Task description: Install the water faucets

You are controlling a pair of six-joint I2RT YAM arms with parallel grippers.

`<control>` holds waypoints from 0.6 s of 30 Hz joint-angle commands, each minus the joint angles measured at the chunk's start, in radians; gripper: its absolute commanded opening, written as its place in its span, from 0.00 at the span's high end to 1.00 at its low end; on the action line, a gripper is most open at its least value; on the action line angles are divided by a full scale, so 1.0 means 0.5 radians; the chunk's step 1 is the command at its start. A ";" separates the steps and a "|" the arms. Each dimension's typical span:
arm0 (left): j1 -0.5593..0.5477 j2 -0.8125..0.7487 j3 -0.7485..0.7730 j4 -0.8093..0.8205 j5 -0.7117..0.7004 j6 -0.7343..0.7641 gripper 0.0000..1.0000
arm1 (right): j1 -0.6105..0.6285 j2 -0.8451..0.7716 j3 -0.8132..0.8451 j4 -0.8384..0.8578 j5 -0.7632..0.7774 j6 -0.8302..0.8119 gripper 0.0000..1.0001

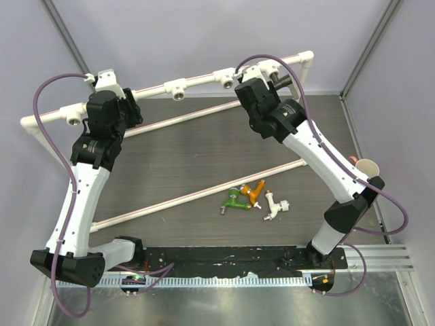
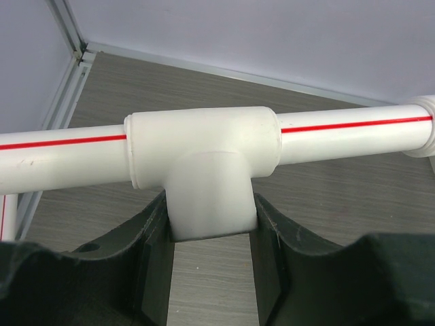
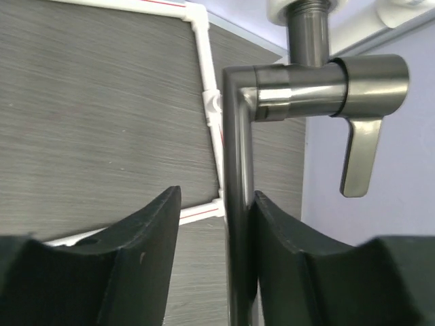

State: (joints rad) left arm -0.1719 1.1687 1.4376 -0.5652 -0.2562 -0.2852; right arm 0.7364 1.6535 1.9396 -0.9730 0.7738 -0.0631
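Left gripper [image 2: 211, 214] clenched on tee [image 2: 204, 146] | right gripper [image 3: 217, 204] loose around black faucet [image 3: 299, 85] tube, gap one side | green faucet [image 1: 234, 200], orange faucet [image 1: 255, 192], white faucet [image 1: 274, 206] lie on tabletop [image 1: 190, 156]

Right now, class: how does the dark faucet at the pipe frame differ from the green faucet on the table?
The dark faucet is glossy with a long straight tube; the green faucet is stubby. The dark faucet sits in a socket of the pipe frame; the green faucet lies loose on the table. Both are taps.
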 commanded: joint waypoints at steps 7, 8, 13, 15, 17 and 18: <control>0.104 -0.058 0.027 0.118 -0.258 0.006 1.00 | -0.107 0.043 0.379 -0.039 -0.332 0.098 0.96; 0.107 -0.058 0.027 0.118 -0.261 0.006 1.00 | -0.129 0.022 0.403 -0.027 -0.421 0.120 0.99; 0.107 -0.058 0.024 0.121 -0.264 0.009 1.00 | -0.414 -0.147 0.355 0.206 -1.213 0.377 0.99; 0.108 -0.052 0.024 0.115 -0.264 0.009 1.00 | -0.604 -0.272 0.211 0.423 -1.476 0.555 0.99; 0.111 -0.049 0.024 0.121 -0.264 0.009 1.00 | -0.711 -0.343 0.116 0.571 -1.804 0.736 0.99; 0.111 -0.046 0.024 0.118 -0.261 0.006 1.00 | -0.809 -0.368 0.027 0.711 -1.890 0.810 0.99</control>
State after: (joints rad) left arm -0.1642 1.1694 1.4364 -0.5533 -0.2497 -0.2867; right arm 0.4496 1.5723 2.0239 -0.9825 0.1577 0.1368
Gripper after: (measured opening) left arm 0.460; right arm 0.237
